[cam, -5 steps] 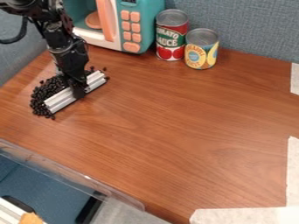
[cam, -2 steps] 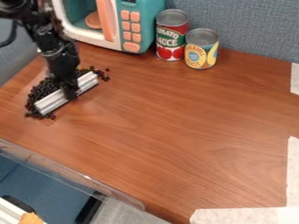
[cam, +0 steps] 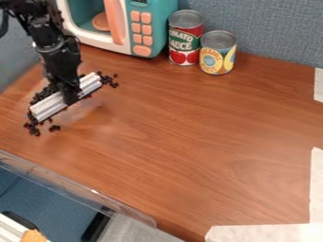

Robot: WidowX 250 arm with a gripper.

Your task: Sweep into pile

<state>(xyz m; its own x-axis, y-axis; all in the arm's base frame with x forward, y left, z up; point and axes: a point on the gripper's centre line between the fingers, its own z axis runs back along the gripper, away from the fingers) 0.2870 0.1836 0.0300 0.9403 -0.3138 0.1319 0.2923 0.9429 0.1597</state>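
While the black two-finger gripper (cam: 71, 98) grasps a long, ridged silver bar (cam: 48, 108), small, roundish black pieces (cam: 33, 128) lie along its far side and at both ends on the brown wood-grained table (cam: 189, 142). Paper labels, red-green and yellow-blue, wrap two adjacent cylindrical metal cans (cam: 185, 40).

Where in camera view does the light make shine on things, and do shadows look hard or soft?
Camera view: faint pale sheen on the wooden table, beside the silver-white bar; camera view: light streaks along the clear plastic edge, lower left; camera view: no hard-edged shadow stands out on the open wood.
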